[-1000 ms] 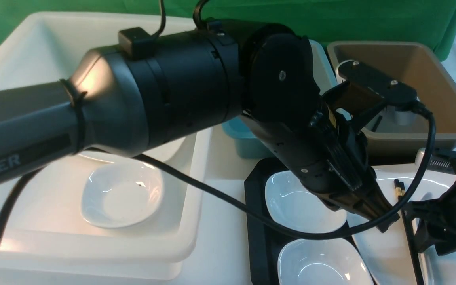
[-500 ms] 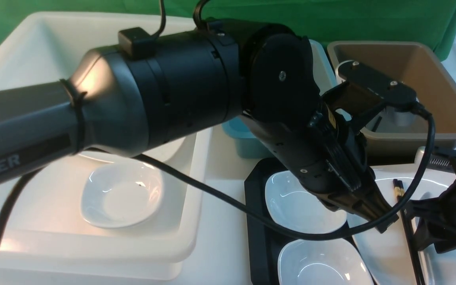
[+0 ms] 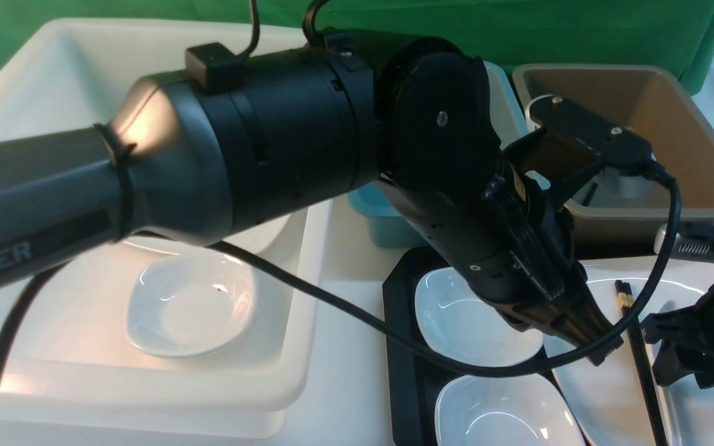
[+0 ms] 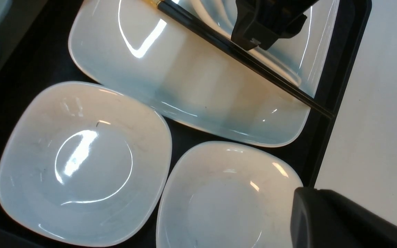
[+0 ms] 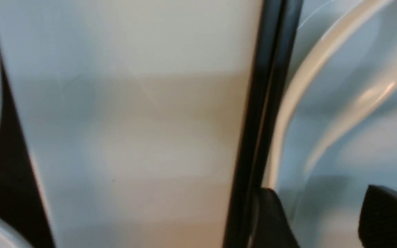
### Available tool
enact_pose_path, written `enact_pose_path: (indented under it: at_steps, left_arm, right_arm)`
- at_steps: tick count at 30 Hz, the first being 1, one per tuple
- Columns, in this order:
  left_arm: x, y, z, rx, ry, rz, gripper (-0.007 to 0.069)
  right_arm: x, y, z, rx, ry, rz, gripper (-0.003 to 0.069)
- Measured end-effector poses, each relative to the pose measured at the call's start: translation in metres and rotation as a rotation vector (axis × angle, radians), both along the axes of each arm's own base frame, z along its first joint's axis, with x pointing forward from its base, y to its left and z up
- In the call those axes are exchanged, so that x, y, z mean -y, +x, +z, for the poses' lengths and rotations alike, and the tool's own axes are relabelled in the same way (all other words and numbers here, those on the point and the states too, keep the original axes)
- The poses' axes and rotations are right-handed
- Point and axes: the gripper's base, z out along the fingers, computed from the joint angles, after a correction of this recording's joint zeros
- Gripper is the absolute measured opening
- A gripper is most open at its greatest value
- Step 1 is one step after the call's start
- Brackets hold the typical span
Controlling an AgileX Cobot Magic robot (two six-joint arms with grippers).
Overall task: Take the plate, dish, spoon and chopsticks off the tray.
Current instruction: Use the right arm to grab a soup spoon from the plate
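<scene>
Big white plastic tub (image 3: 307,291) fills the left, with 1 small white dish (image 3: 189,303) sitting inside it. To its right, the black rectangular plastic tray (image 3: 401,371) carries the rest. The large glossy white squarish plate (image 3: 605,402) is on its right half. 2 small white squarish dishes (image 3: 456,322) are on its left, one behind the other. The pair of thin black chopsticks (image 3: 637,347) lies lengthwise on the plate, gold band at the far end. The short white ceramic spoon (image 5: 350,131) rests on the plate just beside them. Left gripper (image 3: 599,354) hangs over the plate's left edge, fingers pressed together, nothing in them. Right gripper (image 5: 326,224) sits low over the spoon, jaws spread, 1 finger right next to the chopsticks.
</scene>
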Motion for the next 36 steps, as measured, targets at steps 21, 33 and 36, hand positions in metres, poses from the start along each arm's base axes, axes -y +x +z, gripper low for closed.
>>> enact_pose_path:
  at_steps: [21,33,36]
  left_arm:
    - [0.001,0.001,0.001,0.012,-0.013,0.006,0.0001]
    - [0.002,0.003,0.002,0.026,-0.033,0.016,0.0001]
    - [0.002,0.003,0.002,0.026,-0.033,0.016,0.0001]
  right_arm:
    - [0.001,-0.004,0.006,-0.007,-0.008,-0.026,0.0391]
    - [-0.001,-0.001,0.001,-0.009,0.015,-0.046,0.0391]
    - [-0.001,0.0,0.001,0.003,0.015,-0.047,0.0391]
